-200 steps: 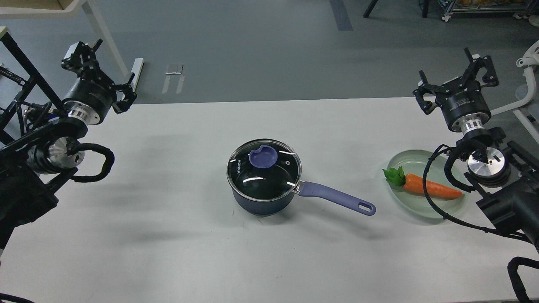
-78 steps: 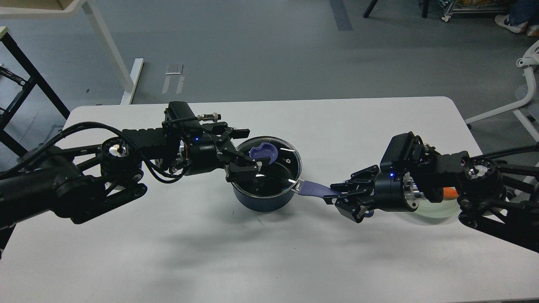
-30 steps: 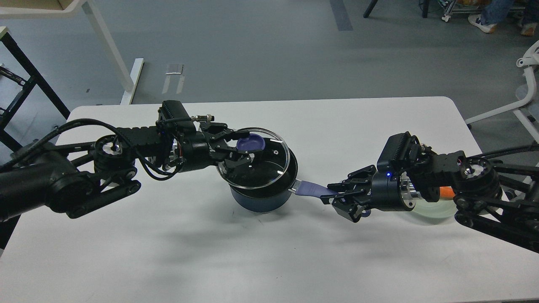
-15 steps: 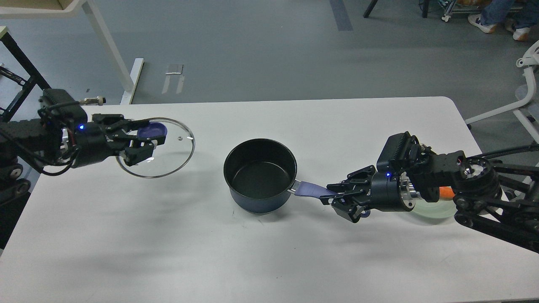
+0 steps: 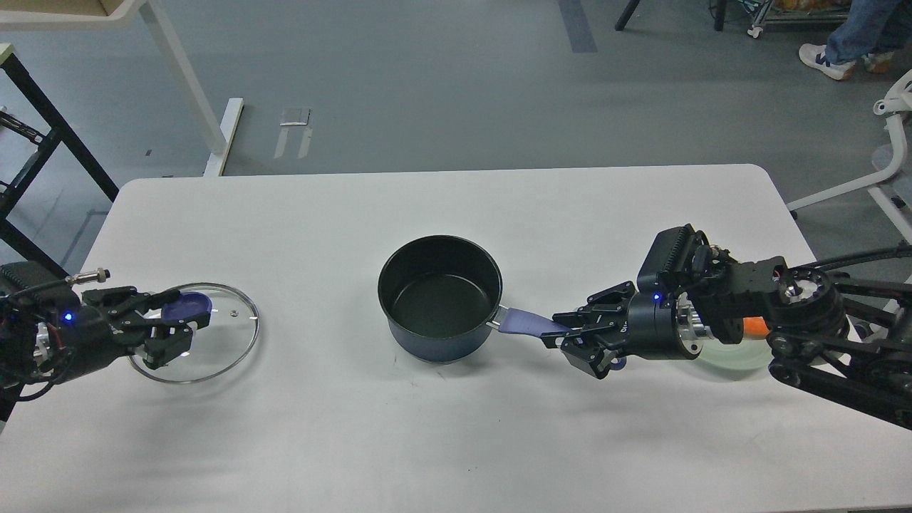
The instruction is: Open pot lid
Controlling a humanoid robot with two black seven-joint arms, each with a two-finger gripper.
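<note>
The dark blue pot point(image 5: 440, 299) stands open at the middle of the white table, its inside bare. Its purple handle point(image 5: 531, 326) points right. My right gripper point(image 5: 573, 338) is shut on that handle. The glass lid point(image 5: 214, 342) with its purple knob point(image 5: 187, 308) is at the left of the table, low over the top. My left gripper point(image 5: 174, 322) is shut on the knob and holds the lid roughly level. I cannot tell whether the lid touches the table.
A pale green plate point(image 5: 734, 354) with an orange carrot point(image 5: 754, 326) lies at the right, mostly hidden behind my right arm. The table's left edge point(image 5: 43, 356) is close to the lid. A person's feet point(image 5: 830, 53) are on the floor at the far right.
</note>
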